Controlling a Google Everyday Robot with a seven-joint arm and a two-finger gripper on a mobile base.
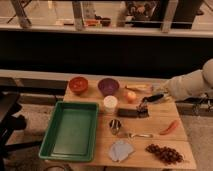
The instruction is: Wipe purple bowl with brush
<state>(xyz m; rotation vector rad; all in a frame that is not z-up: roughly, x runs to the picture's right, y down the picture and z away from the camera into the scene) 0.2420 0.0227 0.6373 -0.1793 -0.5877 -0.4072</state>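
The purple bowl (108,85) stands at the back of the wooden table (150,122), just right of a red-orange bowl (78,84). My arm reaches in from the right. My gripper (153,98) hangs high over the table's right half, well to the right of the purple bowl, and is shut and empty. The gripper's slim dark body slants down and to the left. Its dark fingers show in front of the right end of a flat black block (131,113).
A green tray (70,129) fills the table's left side. A white cup (110,103) and an orange fruit (131,96) sit between bowl and gripper. In front lie a metal cup (115,126), a silvery utensil (139,134), a red chili (170,127), grapes (163,154) and a grey cloth (121,150).
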